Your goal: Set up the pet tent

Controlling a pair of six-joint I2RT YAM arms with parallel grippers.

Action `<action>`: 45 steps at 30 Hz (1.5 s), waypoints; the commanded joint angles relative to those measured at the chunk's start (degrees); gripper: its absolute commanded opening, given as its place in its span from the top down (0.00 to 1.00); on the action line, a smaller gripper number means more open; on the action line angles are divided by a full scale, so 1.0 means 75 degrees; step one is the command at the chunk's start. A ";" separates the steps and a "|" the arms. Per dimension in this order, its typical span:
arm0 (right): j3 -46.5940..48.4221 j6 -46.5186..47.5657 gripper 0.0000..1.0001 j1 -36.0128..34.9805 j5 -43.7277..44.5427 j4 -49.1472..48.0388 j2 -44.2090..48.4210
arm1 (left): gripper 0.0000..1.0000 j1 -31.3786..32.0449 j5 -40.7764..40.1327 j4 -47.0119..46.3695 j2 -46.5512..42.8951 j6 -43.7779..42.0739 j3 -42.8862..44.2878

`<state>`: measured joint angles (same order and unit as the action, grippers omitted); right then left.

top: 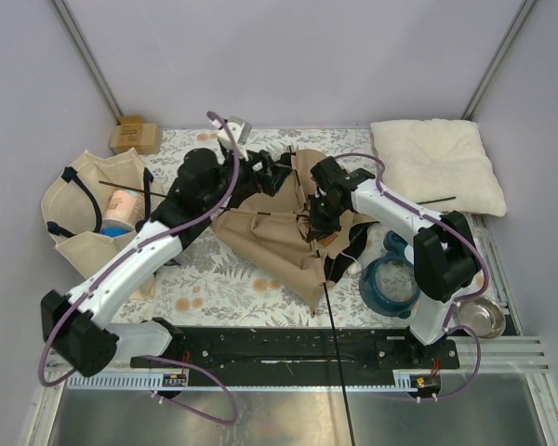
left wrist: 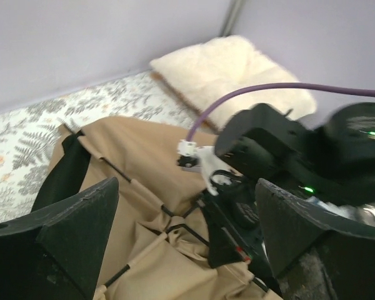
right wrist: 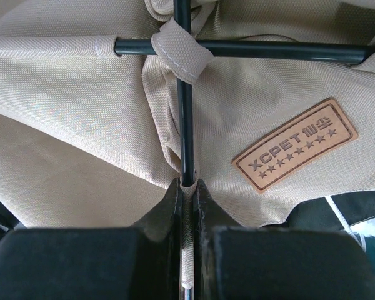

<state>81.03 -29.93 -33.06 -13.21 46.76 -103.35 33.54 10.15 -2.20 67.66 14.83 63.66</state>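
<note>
tent location: the pet tent [top: 270, 237] lies collapsed mid-table between your two arms, with the pillow [top: 434, 165] well apart at far right.
right claw: your right gripper [right wrist: 186, 187] is pinched nearly closed on the pole [right wrist: 184, 125], just below the crossing.
left claw: your left gripper [left wrist: 184, 209] is wide and holds nothing; it hovers over the canvas.
canvas: looks soft, floppy and light, and probably bunches, so don't lift by the cloth.
poles: thin and smooth, likely stiff but springy; they may roll in a pinch.
where to hold: grip a pole close to the loop [right wrist: 181, 53] or a sleeve end.
avoid: the label patch [right wrist: 294, 145], since pulling there likely just drags fabric.
</note>
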 commanded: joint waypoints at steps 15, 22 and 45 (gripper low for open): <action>-0.0223 0.0346 1.00 0.0177 -0.0535 -0.0060 0.0058 | 0.19 -0.1249 0.0170 0.3139 0.5848 -0.1097 0.4811; -0.0117 0.0546 1.00 0.0189 -0.0652 0.0140 -0.0013 | 0.06 -0.1518 0.0568 0.3281 0.7020 -0.1520 0.5351; 0.1394 0.0745 1.00 0.0248 -0.1613 0.2237 -0.0915 | 1.00 -0.1601 0.0931 0.3281 0.7561 -0.2551 0.5013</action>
<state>88.29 -25.26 -31.44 -20.08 56.62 -108.22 21.69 16.05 24.23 126.61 -1.30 103.20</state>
